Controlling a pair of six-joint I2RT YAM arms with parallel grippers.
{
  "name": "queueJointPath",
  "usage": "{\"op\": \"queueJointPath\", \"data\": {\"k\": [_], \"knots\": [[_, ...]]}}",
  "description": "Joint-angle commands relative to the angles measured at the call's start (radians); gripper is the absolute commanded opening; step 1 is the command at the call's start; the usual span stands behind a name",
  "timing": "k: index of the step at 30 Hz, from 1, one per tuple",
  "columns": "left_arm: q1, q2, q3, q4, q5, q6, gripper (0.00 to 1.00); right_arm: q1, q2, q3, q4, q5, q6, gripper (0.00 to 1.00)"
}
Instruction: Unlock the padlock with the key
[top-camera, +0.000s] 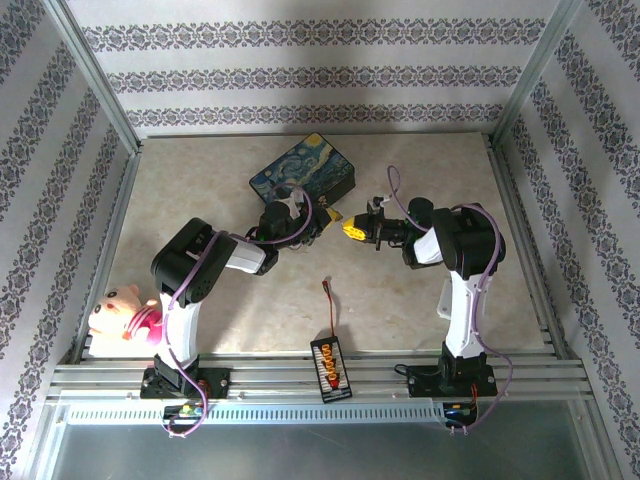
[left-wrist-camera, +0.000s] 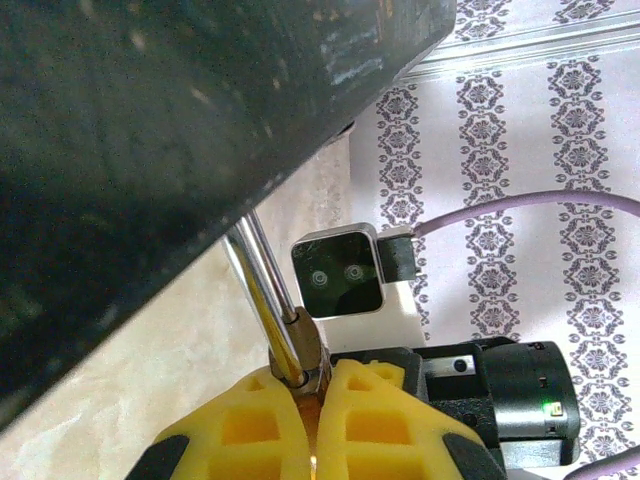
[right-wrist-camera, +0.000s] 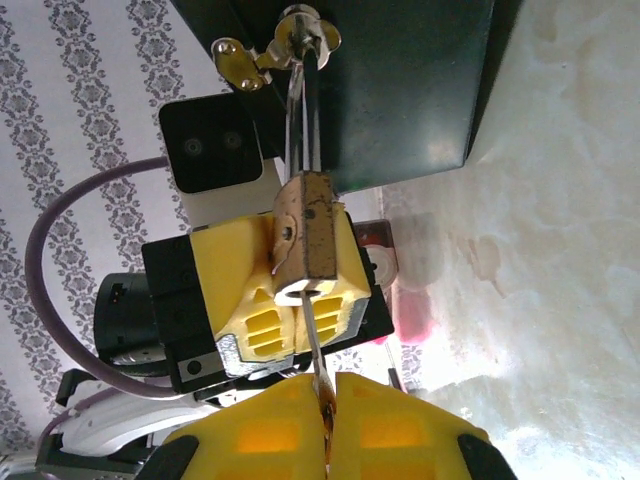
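Partly hidden key (right-wrist-camera: 317, 350) — head inside right jaws, blade tip at padlock's keyhole

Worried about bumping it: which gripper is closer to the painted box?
Left. The left gripper clamps the padlock hanging at the painted box, just off its edge; the right gripper sits beyond the padlock, holding the key at its keyhole.

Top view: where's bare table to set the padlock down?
Bare table: right of the right arm to the rail, and left of the painted box beyond the plush toy. Crowded: the centre, where left tool and right tool meet by the box, and the wire lead below.
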Motion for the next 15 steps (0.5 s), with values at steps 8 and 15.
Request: {"op": "queueJointPath", "data": {"k": [8,15], "knots": [[-0.048,0.055,-0.017,0.036,0.247,-0.157,0.0,-0.008,0.02,0.04,0.033,0.178,-0.046,0.0],[-0.048,0.069,-0.023,0.069,0.249,-0.17,0.0,0.001,0.032,0.095,0.033,0.162,0.059,0.0]]}}
